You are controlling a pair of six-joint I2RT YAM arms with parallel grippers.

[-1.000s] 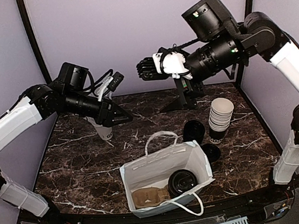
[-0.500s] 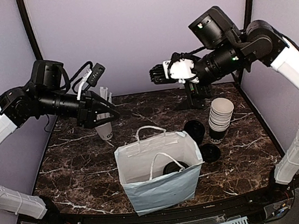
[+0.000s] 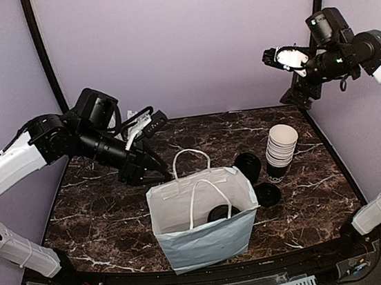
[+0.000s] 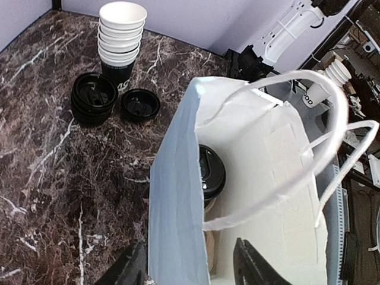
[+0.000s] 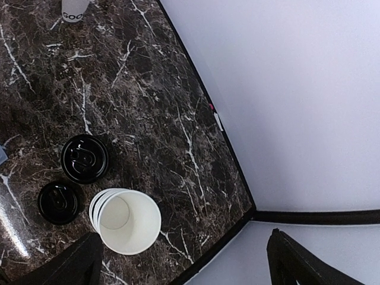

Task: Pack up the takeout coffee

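The white paper bag (image 3: pixel 203 217) stands upright mid-table with both handles up. The takeout coffee (image 3: pixel 221 213) sits inside it; only its black lid (image 4: pixel 209 172) shows, above a brown card piece. My left gripper (image 3: pixel 158 173) is at the bag's rear left rim. In the left wrist view its jaws (image 4: pixel 190 270) straddle the bag's side wall (image 4: pixel 178 225), one finger outside and one inside, with space on both sides, so it is open. My right gripper (image 3: pixel 270 57) hangs high at the back right, open and empty (image 5: pixel 184 249).
Right of the bag stand a stack of lidless white-rimmed cups (image 3: pixel 281 145), a pile of black lids (image 3: pixel 247 165) and one loose lid (image 3: pixel 268 193). A white printed cup (image 5: pixel 74 9) stands further back on the table. The right table edge (image 5: pixel 237 237) is close to the cups.
The bag, tilted over a second ago, now stands upright. My left gripper moved over to its rear rim, jaws narrowing. The right arm pulled away to the back right.
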